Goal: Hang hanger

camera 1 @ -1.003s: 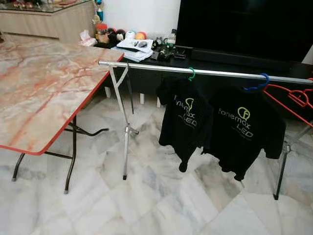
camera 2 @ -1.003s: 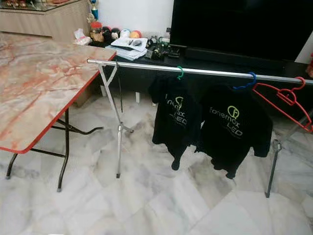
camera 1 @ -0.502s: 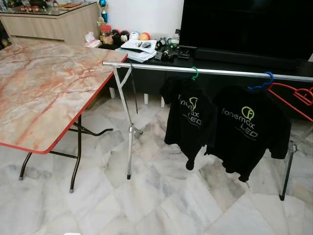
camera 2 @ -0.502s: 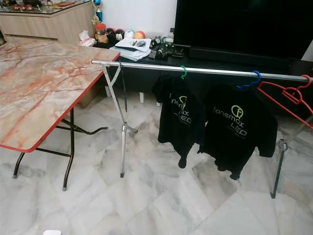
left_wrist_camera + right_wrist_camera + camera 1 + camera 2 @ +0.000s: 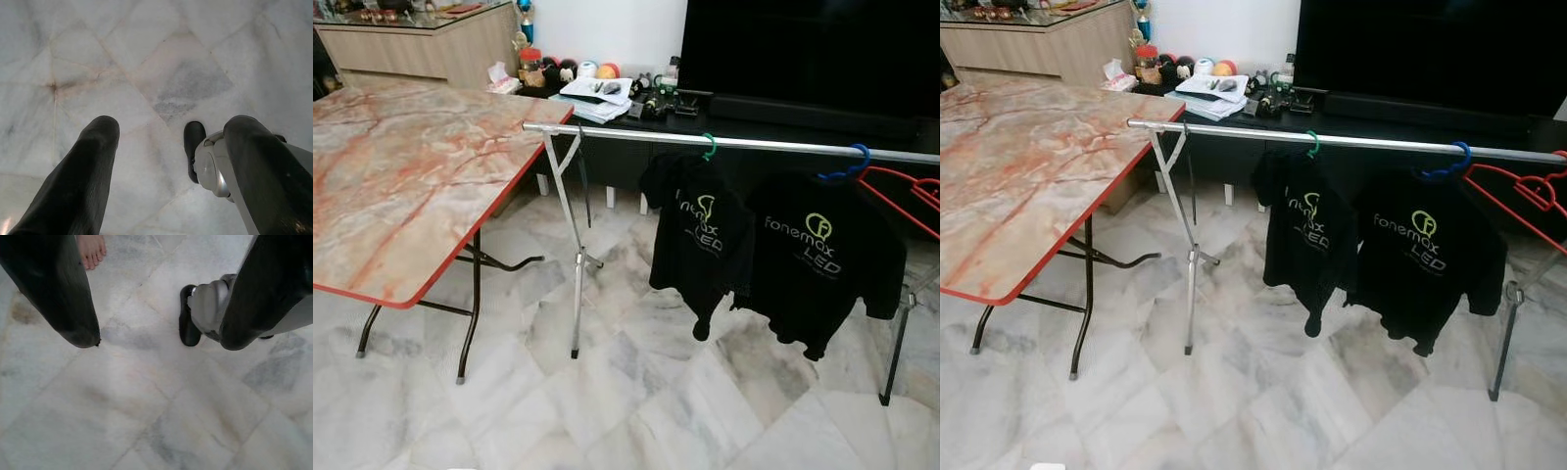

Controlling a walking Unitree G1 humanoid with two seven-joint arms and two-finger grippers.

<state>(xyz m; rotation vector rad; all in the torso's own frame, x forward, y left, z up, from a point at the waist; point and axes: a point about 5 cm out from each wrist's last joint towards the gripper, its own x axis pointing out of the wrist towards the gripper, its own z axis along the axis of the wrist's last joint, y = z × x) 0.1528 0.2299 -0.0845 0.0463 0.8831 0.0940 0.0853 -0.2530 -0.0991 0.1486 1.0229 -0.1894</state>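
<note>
Red hanger on rail, far right of frame. Left gripper & right gripper spread, empty, over floor.

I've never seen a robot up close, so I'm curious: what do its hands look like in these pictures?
Each hand is a gripper with two long black fingers. The left gripper has rounded, finely ribbed fingers, matt and dark grey-black. The right gripper has smoother, slightly glossy black fingers that taper to blunt tips. No cables or markings can be made out on either.
</note>
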